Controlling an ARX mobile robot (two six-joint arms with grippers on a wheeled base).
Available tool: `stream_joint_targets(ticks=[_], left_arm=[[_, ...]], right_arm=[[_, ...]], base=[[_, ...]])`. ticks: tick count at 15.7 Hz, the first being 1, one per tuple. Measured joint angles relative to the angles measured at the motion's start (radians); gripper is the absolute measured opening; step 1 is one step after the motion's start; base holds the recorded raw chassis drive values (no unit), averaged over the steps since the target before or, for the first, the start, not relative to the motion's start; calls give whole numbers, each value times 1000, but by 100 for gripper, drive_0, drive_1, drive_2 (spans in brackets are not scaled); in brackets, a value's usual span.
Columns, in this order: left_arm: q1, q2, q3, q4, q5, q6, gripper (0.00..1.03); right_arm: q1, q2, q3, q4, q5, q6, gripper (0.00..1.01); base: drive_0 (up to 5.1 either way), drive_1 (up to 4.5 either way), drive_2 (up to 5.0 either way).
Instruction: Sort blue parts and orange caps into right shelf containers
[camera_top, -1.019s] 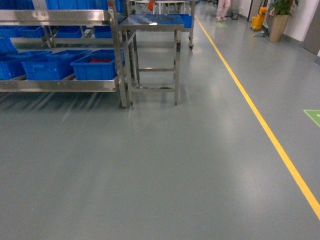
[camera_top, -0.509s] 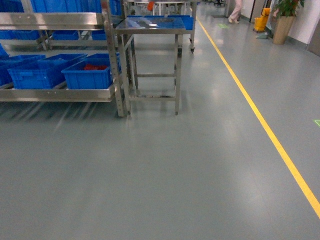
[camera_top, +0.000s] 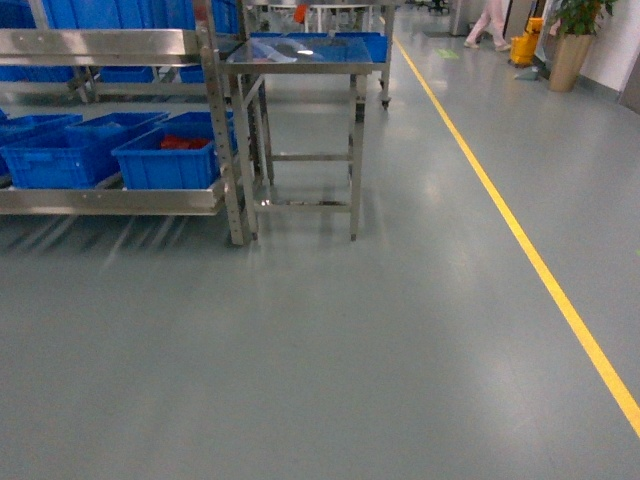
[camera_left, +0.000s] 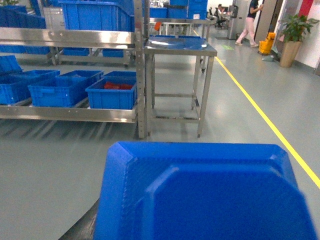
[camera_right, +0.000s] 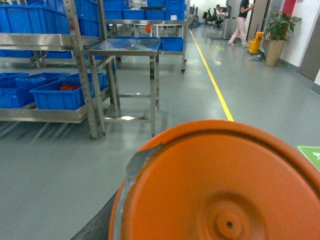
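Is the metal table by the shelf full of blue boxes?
No, the metal table has a bare shiny top; the blue crates sit on the shelf beside it.

Shelf rack (camera_top: 110, 45) at upper left of the head view: bright, reflective metal. Adjoining surface (camera_top: 305, 52): polished metal, glossy top. Crates (camera_top: 165, 160): blue plastic, smooth. Floor (camera_top: 330, 340): grey, smooth, faint sheen. Blue part (camera_left: 200, 195): finely textured plastic. Orange cap (camera_right: 220, 185): smooth, satin plastic.

Bright overhead light glares off the floor (camera_top: 440, 190); close foregrounds blur.
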Motion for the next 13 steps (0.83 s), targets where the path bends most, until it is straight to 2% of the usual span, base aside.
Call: stream_joint_targets(ticks=[13], left_arm=[[0, 0, 0, -2, -1, 0, 42]], right_arm=[[0, 0, 0, -4, 0, 0, 43]], base=[[4, 437, -429]])
